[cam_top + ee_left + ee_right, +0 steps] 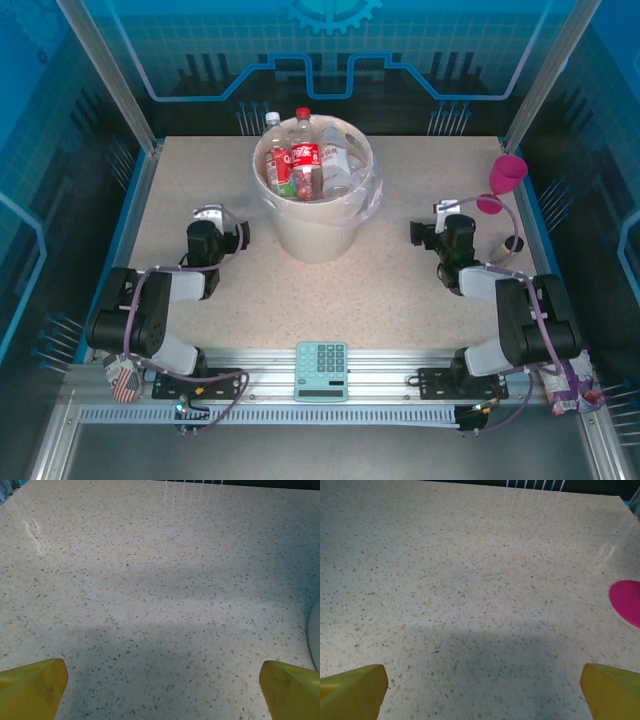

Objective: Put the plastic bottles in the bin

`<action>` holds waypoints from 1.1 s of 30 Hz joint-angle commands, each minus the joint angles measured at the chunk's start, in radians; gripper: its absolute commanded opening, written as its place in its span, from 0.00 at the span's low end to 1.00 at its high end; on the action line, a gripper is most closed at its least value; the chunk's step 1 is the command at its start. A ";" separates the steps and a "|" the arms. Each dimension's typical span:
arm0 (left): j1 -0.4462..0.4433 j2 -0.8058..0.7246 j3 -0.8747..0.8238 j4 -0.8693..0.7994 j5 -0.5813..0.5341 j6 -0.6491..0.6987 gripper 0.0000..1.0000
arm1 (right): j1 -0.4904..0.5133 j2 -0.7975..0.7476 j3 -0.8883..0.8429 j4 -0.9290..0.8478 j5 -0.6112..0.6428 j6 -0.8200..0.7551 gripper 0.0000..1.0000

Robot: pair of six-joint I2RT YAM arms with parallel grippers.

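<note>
Yellow-tipped, my left end effector (162, 692) stands wide open above the speckled worktop (150, 580), holding nothing. My right end effector (482, 692) is equally wide and empty (a pink goblet (507, 172) stands near it, to its right). The plastic bottles (305, 158) sit in the cream bin (316, 235), between my arms.
</note>
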 commanded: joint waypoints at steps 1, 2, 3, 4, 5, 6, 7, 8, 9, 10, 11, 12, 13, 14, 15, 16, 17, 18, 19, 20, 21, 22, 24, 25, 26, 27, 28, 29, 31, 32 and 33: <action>0.012 0.031 -0.031 0.163 0.064 0.029 0.99 | -0.009 0.030 -0.028 0.155 -0.042 -0.019 1.00; 0.012 0.033 -0.035 0.170 0.069 0.030 0.99 | -0.010 0.031 -0.035 0.167 -0.051 -0.022 1.00; 0.012 0.030 -0.033 0.159 0.069 0.028 0.99 | -0.011 0.033 -0.049 0.186 -0.063 -0.021 1.00; 0.013 0.032 -0.034 0.166 0.069 0.029 0.99 | -0.013 0.058 -0.073 0.251 -0.075 -0.024 1.00; 0.014 0.031 -0.034 0.165 0.069 0.028 0.99 | -0.011 0.083 -0.101 0.348 -0.075 -0.034 1.00; 0.013 0.031 -0.034 0.163 0.070 0.028 0.99 | -0.012 0.062 -0.090 0.287 -0.065 -0.022 1.00; 0.014 0.031 -0.034 0.166 0.069 0.029 0.99 | -0.015 0.062 -0.087 0.277 -0.071 -0.021 1.00; 0.014 0.032 -0.033 0.164 0.069 0.028 0.99 | -0.014 0.074 -0.095 0.317 -0.067 -0.026 1.00; 0.013 0.031 -0.035 0.163 0.070 0.028 0.99 | -0.014 0.065 -0.091 0.292 -0.066 -0.024 1.00; 0.014 0.031 -0.035 0.163 0.069 0.029 0.99 | -0.014 0.065 -0.091 0.292 -0.067 -0.023 1.00; 0.014 0.031 -0.035 0.165 0.069 0.028 0.99 | -0.011 0.072 -0.097 0.320 -0.066 -0.028 1.00; 0.014 0.031 -0.035 0.165 0.069 0.029 0.99 | -0.012 0.065 -0.102 0.316 -0.072 -0.029 1.00; 0.013 0.031 -0.034 0.165 0.069 0.029 0.99 | -0.011 0.067 -0.107 0.327 -0.061 -0.029 1.00; 0.014 0.031 -0.035 0.167 0.067 0.030 0.99 | -0.009 0.069 -0.110 0.338 -0.035 -0.021 1.00; 0.013 0.031 -0.036 0.170 0.066 0.030 0.99 | -0.009 0.068 -0.101 0.318 -0.023 -0.016 1.00; 0.013 0.031 -0.036 0.170 0.065 0.030 0.99 | -0.005 0.070 -0.100 0.320 -0.022 -0.020 1.00; 0.012 0.031 -0.036 0.169 0.065 0.030 0.99 | -0.004 0.070 -0.098 0.317 -0.028 -0.024 1.00; 0.012 0.031 -0.036 0.170 0.066 0.030 0.99 | -0.004 0.069 -0.096 0.311 -0.030 -0.024 1.00; 0.012 0.031 -0.036 0.169 0.066 0.030 0.99 | -0.004 0.070 -0.098 0.314 -0.031 -0.024 1.00; 0.012 0.031 -0.036 0.168 0.065 0.030 0.99 | -0.005 0.070 -0.097 0.314 -0.030 -0.025 1.00; 0.012 0.031 -0.036 0.168 0.064 0.030 0.99 | -0.004 0.070 -0.097 0.313 -0.030 -0.025 1.00; 0.012 0.031 -0.036 0.168 0.064 0.030 0.99 | -0.005 0.070 -0.097 0.313 -0.030 -0.025 1.00; 0.012 0.031 -0.036 0.168 0.065 0.030 0.99 | -0.004 0.070 -0.097 0.312 -0.030 -0.026 1.00; 0.012 0.031 -0.036 0.168 0.064 0.031 0.99 | -0.005 0.070 -0.097 0.312 -0.030 -0.026 1.00; 0.012 0.031 -0.036 0.168 0.065 0.031 0.99 | -0.005 0.070 -0.096 0.313 -0.030 -0.026 1.00; 0.012 0.031 -0.036 0.168 0.065 0.030 0.99 | -0.004 0.070 -0.096 0.313 -0.029 -0.026 1.00; 0.012 0.030 -0.036 0.168 0.065 0.030 0.99 | -0.005 0.070 -0.096 0.312 -0.030 -0.025 1.00; 0.012 0.031 -0.036 0.169 0.065 0.030 0.99 | -0.004 0.070 -0.095 0.312 -0.030 -0.026 1.00; 0.012 0.031 -0.036 0.168 0.065 0.030 0.99 | -0.005 0.070 -0.095 0.313 -0.031 -0.025 1.00; 0.012 0.032 -0.036 0.168 0.065 0.030 0.99 | -0.005 0.070 -0.097 0.313 -0.030 -0.026 1.00; 0.012 0.032 -0.036 0.168 0.065 0.030 0.99 | -0.005 0.070 -0.096 0.313 -0.031 -0.025 1.00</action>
